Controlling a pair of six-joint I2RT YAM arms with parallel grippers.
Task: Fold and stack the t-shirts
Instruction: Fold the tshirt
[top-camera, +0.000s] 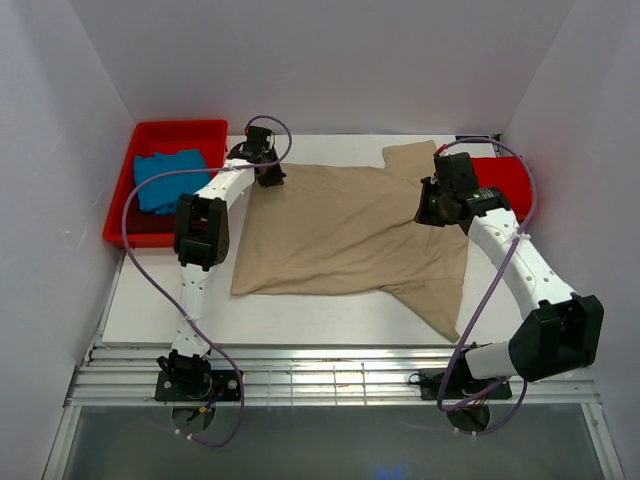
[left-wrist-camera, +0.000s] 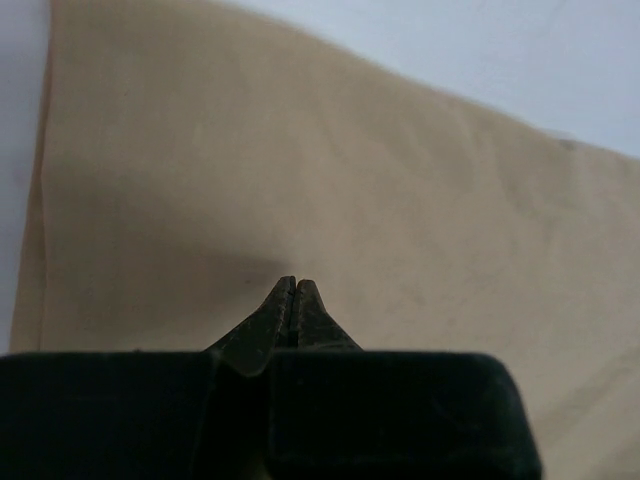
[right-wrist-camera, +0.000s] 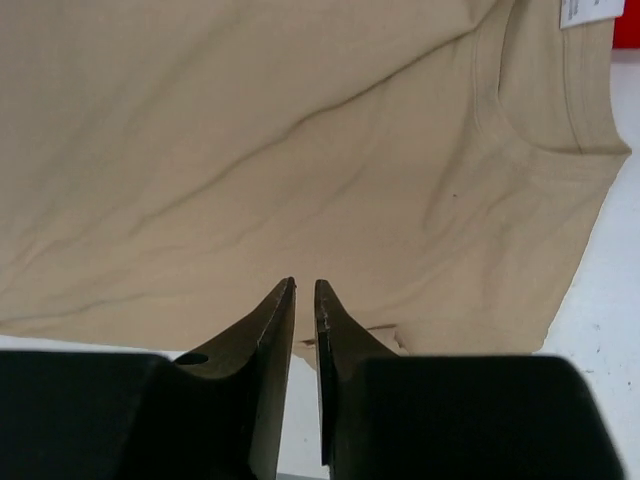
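Observation:
The tan-beige t-shirt (top-camera: 350, 230) lies spread flat on the white table, one sleeve pointing to the far right and one to the near right. My left gripper (top-camera: 268, 178) is shut and empty, just above the shirt's far left corner; the left wrist view shows its closed tips (left-wrist-camera: 293, 282) over the tan cloth (left-wrist-camera: 300, 150). My right gripper (top-camera: 428, 208) hovers over the shirt near the collar (right-wrist-camera: 520, 130), its jaws a narrow gap apart (right-wrist-camera: 305, 285) with nothing between them. The blue t-shirt (top-camera: 168, 178) lies bunched in the red tray. A bright red shirt (top-camera: 505, 178) lies far right, partly hidden by my right arm.
The red plastic tray (top-camera: 150, 135) stands at the far left, beside the table. Grey walls close in on the left, back and right. A slatted metal rail (top-camera: 330, 370) runs along the near edge between the arm bases.

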